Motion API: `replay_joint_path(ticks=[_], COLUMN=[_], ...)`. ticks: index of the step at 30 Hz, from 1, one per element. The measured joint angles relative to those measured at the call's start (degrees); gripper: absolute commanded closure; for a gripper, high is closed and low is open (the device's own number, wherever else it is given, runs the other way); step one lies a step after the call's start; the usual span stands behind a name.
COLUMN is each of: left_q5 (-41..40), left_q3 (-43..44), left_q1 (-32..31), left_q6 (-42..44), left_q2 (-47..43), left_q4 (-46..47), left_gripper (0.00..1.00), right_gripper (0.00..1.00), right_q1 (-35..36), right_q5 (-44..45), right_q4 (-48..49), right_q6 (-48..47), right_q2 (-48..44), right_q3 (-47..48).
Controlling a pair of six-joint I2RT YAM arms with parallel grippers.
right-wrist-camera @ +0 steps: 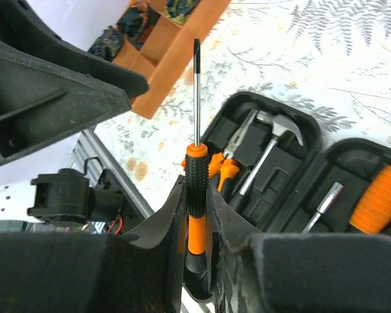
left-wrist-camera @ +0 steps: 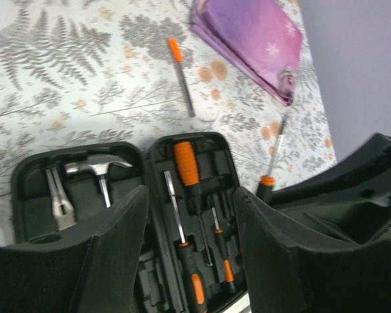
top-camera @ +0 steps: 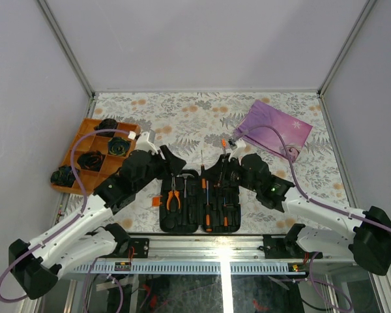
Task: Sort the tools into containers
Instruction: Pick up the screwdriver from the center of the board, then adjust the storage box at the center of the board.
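Tools [top-camera: 208, 207] lie mostly in their moulded slots already, in the open black tool case [left-wrist-camera: 27, 168] that sits at the near edge of the table between the two arms. Its left half holds the orange-handled pliers [top-camera: 173, 199] and the hammer [left-wrist-camera: 99, 168]. Its right half holds a thick orange-handled driver [left-wrist-camera: 186, 163] and two slimmer screwdrivers [left-wrist-camera: 182, 244] with black-and-orange handles, though the views do not make clear which slots are unfilled. Over the case, the left gripper [left-wrist-camera: 192, 195] hangs with its fingers about half open and nothing between them. The right gripper [right-wrist-camera: 197, 195] pinches the black-and-orange handle of one more screwdriver [right-wrist-camera: 195, 163], whose shaft points away from the fingers toward the case's far edge. This one is judged to be in hand for placing and not yet stowed. Just beyond the case, a slim orange-tipped tool [left-wrist-camera: 181, 75] lies loose on the floral cloth [top-camera: 182, 111] and looks like the last piece to fetch. By this reckoning the sort is well past halfway, with two items out and the rest in. The arms crowd close over the case, and the left gripper's half-open fingers stand near the way to the right half's slots, which could hamper the placement. Farther off, a purple pouch [top-camera: 274, 130] rests at the far right and an orange divided tray [right-wrist-camera: 173, 68] with black coiled lumps [top-camera: 91, 160] sits at the far left. Both are apart from the case and appear to be no part of the job.
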Motion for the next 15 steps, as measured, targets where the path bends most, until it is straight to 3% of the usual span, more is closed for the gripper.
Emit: replay_joint_path(ticks=[8, 15], left_q5=[0.37, -1.03], left_q3=[-1.33, -1.73], left_q1=[6.54, 9.09], left_q6=[0.26, 0.15], left_q2=[0.46, 7.91], left_q4=[-6.78, -13.25], left_gripper=[0.47, 0.50], right_gripper=[1.00, 1.00], right_q1=[0.00, 0.00], right_q5=[6.08, 8.87], right_q4=[-10.78, -14.62], right_q6=[0.15, 0.46], right_q2=[-1.84, -5.20], right_q3=[0.00, -0.90])
